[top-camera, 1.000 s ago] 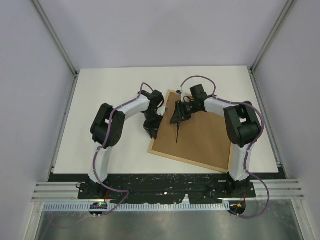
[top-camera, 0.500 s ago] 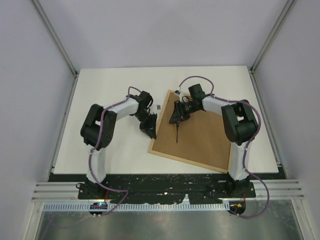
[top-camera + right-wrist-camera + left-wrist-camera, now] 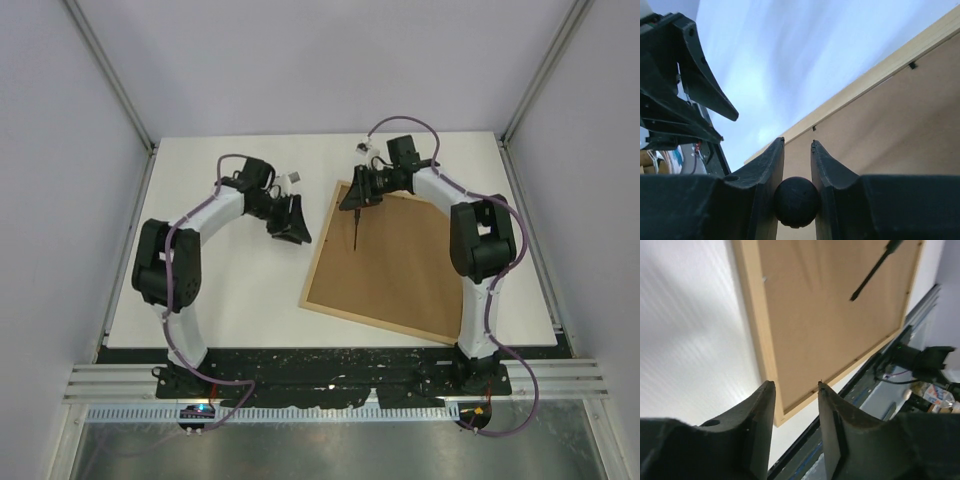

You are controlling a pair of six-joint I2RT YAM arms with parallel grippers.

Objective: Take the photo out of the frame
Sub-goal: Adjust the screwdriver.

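The frame (image 3: 400,262) lies face down on the white table, its brown fibreboard back up and light-wood edge around it. The photo is hidden under the back. My right gripper (image 3: 356,196) is over the frame's far left corner, shut on a thin black screwdriver-like tool (image 3: 356,230) that points down along the back. In the right wrist view the tool's round handle (image 3: 796,201) sits between the fingers (image 3: 770,170), above the frame's edge (image 3: 865,82). My left gripper (image 3: 293,222) is open and empty over the table, left of the frame. The left wrist view shows the frame (image 3: 830,315) and tool (image 3: 872,275).
Small black retaining tabs (image 3: 912,65) sit along the frame's inner edge. The left gripper (image 3: 685,85) shows in the right wrist view, off the frame's left. The table's near edge and black rail (image 3: 330,352) lie just below the frame's near corner.
My left arm has swung left and back, away from the frame's left edge. My right gripper has moved with the tool toward the frame's far left corner.
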